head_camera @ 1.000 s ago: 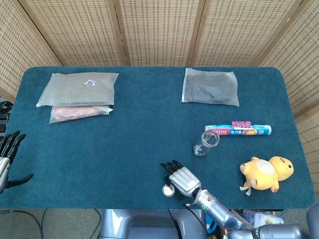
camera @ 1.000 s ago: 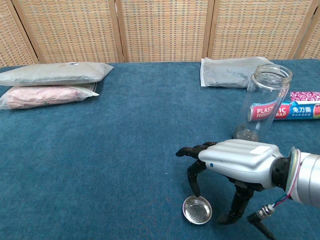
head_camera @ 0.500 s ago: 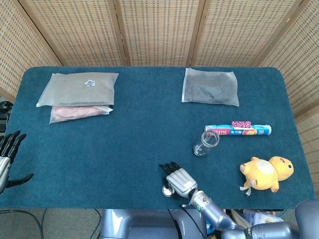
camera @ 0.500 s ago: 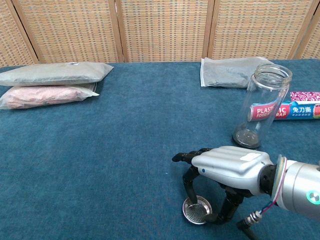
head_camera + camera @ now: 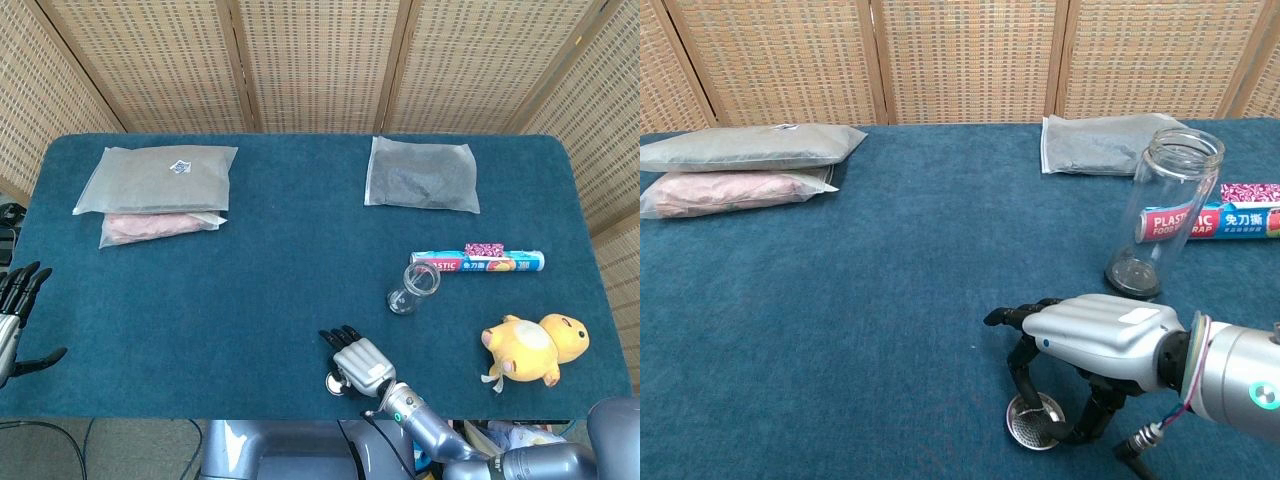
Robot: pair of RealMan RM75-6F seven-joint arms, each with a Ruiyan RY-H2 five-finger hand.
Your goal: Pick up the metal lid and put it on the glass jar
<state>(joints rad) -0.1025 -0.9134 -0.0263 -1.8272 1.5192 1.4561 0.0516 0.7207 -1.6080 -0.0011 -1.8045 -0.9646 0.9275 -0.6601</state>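
Observation:
The small round metal lid (image 5: 1033, 422) lies upside down on the blue cloth near the table's front edge; in the head view much of the lid (image 5: 333, 380) shows. My right hand (image 5: 1095, 330) arches over it, palm down. One fingertip reaches into its left rim and the thumb presses its right rim, so the lid is pinched while it still touches the cloth. The empty glass jar (image 5: 1165, 210) stands upright and open behind and to the right of the hand, a hand's length away. My left hand (image 5: 15, 310) hangs off the table's left edge, fingers spread, holding nothing.
A roll of plastic wrap (image 5: 478, 261) lies just behind the jar, and a yellow plush toy (image 5: 535, 348) sits to its right. A grey pouch (image 5: 420, 173) lies at the back right. Two stacked pouches (image 5: 155, 190) lie at the back left.
My right hand has sunk onto the lid and drawn a finger and the thumb in against its rim. The jar and the left hand have not moved.

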